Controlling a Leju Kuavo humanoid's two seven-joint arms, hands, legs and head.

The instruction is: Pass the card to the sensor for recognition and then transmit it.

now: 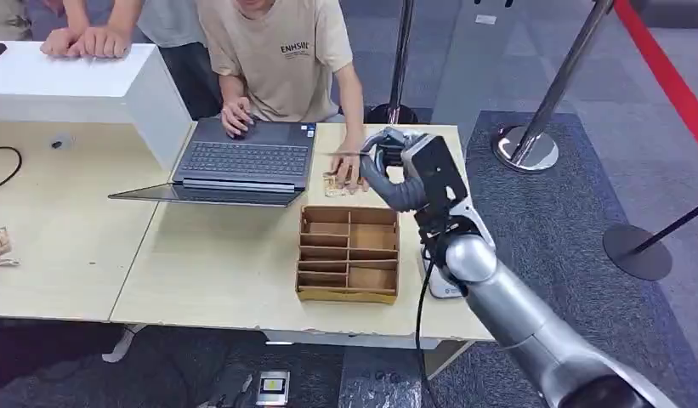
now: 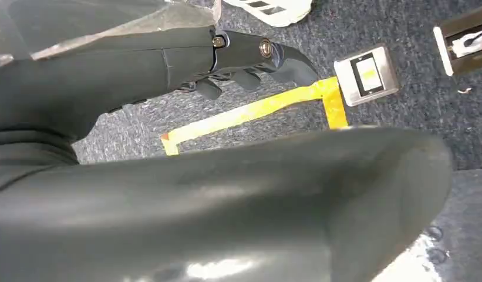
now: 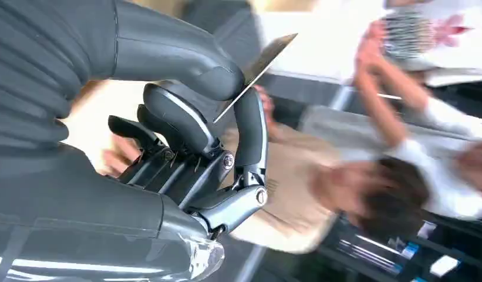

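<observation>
**Thin card pinched edge-on in the raised right hand**

The right hand [image 1: 394,166] is raised over the light wooden table [image 1: 201,272], at about one o'clock from the brown compartmented wooden organiser box [image 1: 349,253]. In the right wrist view, the thick grey thumb and a dark finger [image 3: 250,132] pinch a thin flat grey card [image 3: 268,56], seen almost edge-on, so its face cannot be read. From the head view the card is only a thin sliver by the fingers, hard to make out.

A person in a beige T-shirt [image 1: 281,55] sits at twelve o'clock, face cut off by the frame; one hand is on the open dark grey laptop [image 1: 243,161], the other rests on the table just beyond the robot's hand, over a small pale object that is partly hidden. A white device [image 1: 443,285] at three o'clock from the box is mostly covered by the silver forearm.

The left hand [image 2: 250,64] hangs over grey carpet with yellow tape [image 2: 256,108]; its dark fingers are open around nothing visible.
</observation>
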